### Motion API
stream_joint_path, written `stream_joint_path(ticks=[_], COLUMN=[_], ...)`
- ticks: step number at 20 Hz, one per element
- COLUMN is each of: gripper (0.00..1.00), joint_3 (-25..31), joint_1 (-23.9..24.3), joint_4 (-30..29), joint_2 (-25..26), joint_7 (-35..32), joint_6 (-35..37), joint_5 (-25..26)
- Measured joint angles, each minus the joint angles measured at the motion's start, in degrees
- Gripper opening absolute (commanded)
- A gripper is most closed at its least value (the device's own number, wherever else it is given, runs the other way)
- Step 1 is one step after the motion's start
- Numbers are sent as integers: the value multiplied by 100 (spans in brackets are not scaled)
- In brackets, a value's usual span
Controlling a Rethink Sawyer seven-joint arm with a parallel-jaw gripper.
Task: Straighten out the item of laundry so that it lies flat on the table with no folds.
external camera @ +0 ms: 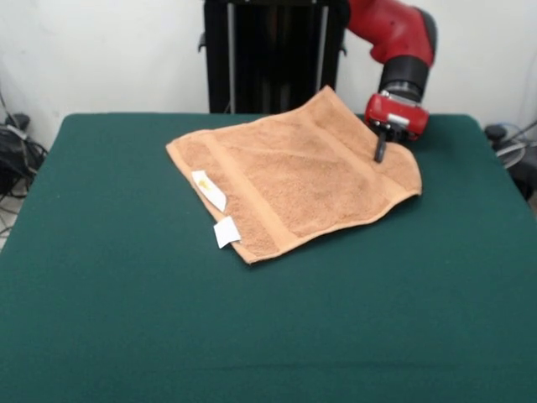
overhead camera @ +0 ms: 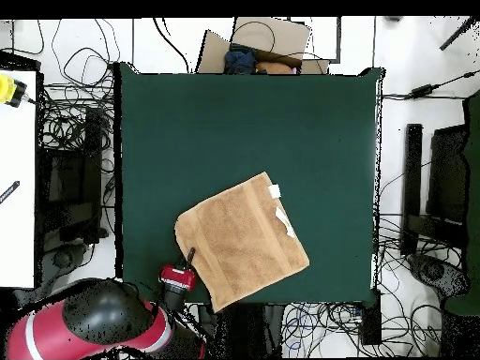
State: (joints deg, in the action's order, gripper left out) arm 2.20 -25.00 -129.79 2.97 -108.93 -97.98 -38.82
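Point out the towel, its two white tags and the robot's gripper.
towel (external camera: 302,180): front view, middle of the cloth.
white tags (external camera: 209,190): front view, upper tag's middle.
gripper (external camera: 380,152): front view, dark tip on the towel's edge.

Orange-tan terry towel (external camera: 294,180) with woven border bands in the same shade, two white tags (external camera: 216,210) — one faintly yellow-marked, dark green felt-like worktop (external camera: 126,319), red and black arm (external camera: 394,34) — red gripper (external camera: 379,154) housing, dark fingers

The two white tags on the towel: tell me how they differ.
The upper tag is long and narrow, bears a yellowish mark and lies on the towel; the lower tag is shorter, squarer, plain white and sticks out over the table. Both sit on the same edge.
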Motion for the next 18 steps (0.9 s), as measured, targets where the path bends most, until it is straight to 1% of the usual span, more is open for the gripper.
stream_joint_path(ticks=[7, 13, 18], gripper=[0, 0, 0], joint_3=[154, 255, 379], joint_1=[19, 25, 27], joint_4=[-64, -135, -223], joint_2=[-63, -113, -164], joint_7=[-28, -81, -152], joint_6=[-1, -1, -2], joint_5=[-178, -195, -311])
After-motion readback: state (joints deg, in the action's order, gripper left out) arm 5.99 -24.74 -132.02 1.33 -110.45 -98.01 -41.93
